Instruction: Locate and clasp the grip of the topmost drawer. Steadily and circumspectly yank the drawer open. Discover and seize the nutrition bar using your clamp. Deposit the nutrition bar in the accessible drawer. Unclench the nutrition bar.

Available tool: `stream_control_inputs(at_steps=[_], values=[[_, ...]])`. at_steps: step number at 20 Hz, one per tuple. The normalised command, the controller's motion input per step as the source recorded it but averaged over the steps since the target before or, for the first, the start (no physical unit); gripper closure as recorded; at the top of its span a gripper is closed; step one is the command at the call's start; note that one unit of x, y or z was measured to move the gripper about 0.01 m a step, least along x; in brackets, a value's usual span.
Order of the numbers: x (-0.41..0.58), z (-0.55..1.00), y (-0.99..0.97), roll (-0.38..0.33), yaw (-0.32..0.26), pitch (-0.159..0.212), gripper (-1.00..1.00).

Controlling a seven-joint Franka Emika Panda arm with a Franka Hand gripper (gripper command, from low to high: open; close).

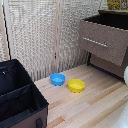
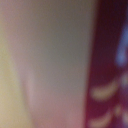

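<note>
Wooden planks [image 1: 95, 107] carry a blue bowl [image 1: 57, 79] beside a yellow bowl [image 1: 76, 85]. Above and beyond the yellow bowl, the topmost drawer [image 1: 102, 40] stands pulled open. The clamp's fingers are unreadable in the blurred wrist view; the nutrition bar cannot be made out.

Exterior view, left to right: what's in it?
Black bin → blue bowl → yellow bowl → topmost drawer, pulled open. A white shape at the exterior view's right edge is cut off; I cannot tell what it is. The tool and nutrition bar are not in view there.
</note>
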Motion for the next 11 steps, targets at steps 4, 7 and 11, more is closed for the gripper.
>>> stream_control_inputs(at_steps=[4, 7, 11], values=[[0.047, 0.02, 0.00, 0.000, 0.006, 0.007, -1.00], [0.049, 0.04, -0.02, 0.007, -0.008, 0.016, -1.00], [0.019, 0.01, 0.00, 0.002, -0.024, 0.007, -1.00]])
